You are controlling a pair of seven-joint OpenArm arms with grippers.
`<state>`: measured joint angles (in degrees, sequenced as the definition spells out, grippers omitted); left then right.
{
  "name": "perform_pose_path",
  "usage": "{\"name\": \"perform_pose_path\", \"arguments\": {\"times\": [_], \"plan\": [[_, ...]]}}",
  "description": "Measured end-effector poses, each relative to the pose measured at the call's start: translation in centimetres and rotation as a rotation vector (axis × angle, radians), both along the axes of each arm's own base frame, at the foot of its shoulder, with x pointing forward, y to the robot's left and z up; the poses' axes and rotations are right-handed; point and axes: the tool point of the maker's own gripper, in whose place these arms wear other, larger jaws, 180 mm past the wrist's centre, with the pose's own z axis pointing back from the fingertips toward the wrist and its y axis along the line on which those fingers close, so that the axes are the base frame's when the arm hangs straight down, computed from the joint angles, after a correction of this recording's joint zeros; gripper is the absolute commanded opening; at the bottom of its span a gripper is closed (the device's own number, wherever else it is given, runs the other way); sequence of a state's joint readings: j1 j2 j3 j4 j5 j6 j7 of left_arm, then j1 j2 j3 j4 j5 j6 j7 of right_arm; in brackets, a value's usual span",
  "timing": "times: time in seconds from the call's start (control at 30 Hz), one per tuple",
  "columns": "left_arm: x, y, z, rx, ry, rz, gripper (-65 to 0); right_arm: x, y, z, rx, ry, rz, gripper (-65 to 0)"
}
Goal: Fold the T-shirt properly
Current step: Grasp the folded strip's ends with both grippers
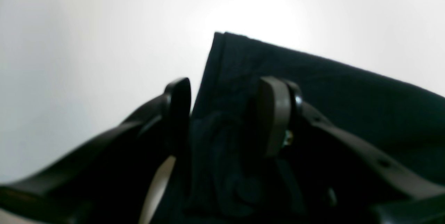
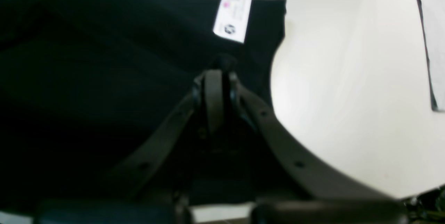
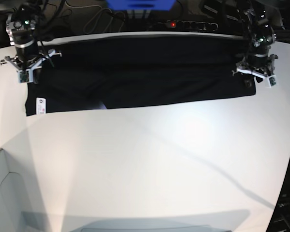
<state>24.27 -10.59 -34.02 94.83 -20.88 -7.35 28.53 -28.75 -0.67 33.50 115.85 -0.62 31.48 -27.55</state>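
The T-shirt [image 3: 140, 72] lies as a long black band across the far side of the white table, plain side up, with its small white label [image 3: 40, 105] at the near left corner. My right gripper [image 2: 217, 74] is over the shirt's left end, shut, with a small bump of black cloth at its tips, just below the label [image 2: 232, 19]. My left gripper [image 1: 226, 92] is at the shirt's right end. Its jaws stand apart, straddling bunched black cloth [image 1: 215, 147] near the shirt's corner [image 1: 222, 40]. In the base view both grippers [image 3: 25, 72] [image 3: 253, 72] are held well above the table.
The white table [image 3: 145, 164] stretches from the shirt to the near edge. Cables and a power strip [image 3: 183, 24] lie behind the table's far edge. A pale panel [image 3: 5, 193] stands at the near left corner.
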Motion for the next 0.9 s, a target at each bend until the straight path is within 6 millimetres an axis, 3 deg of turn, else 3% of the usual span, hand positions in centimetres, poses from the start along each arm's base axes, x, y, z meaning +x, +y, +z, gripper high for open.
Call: {"name": "perform_pose_path", "arguments": {"times": [0.2,0.43,0.53,0.67,0.73,0.9], "plan": [[-0.1,0.5,0.3,0.023,0.005,-0.015,-35.1,-1.1,-1.2,0.3,-0.015,-0.012,-0.039,-65.0],[-1.1,0.7,0.0,0.027,0.034,-0.021,-34.6,-0.3,-1.2,0.0,0.000,-0.025,-0.046,-65.0],[-1.2,0.7,-0.1,0.028,0.036,-0.022,-29.7,1.2,-0.1,-0.5,0.043,-0.046,-0.025,-65.0],[-1.9,0.7,-0.4,0.029,0.055,-0.023,-21.4,0.9,0.1,-2.3,0.063,0.000,-0.030,-65.0],[-2.1,0.7,-0.5,0.028,0.060,-0.022,-20.9,0.8,0.2,-3.1,0.080,0.016,-0.032,-60.7],[-2.9,0.7,-0.8,0.028,0.073,-0.026,-20.9,0.1,-0.7,-5.3,0.094,0.077,-0.042,-42.9]]}}
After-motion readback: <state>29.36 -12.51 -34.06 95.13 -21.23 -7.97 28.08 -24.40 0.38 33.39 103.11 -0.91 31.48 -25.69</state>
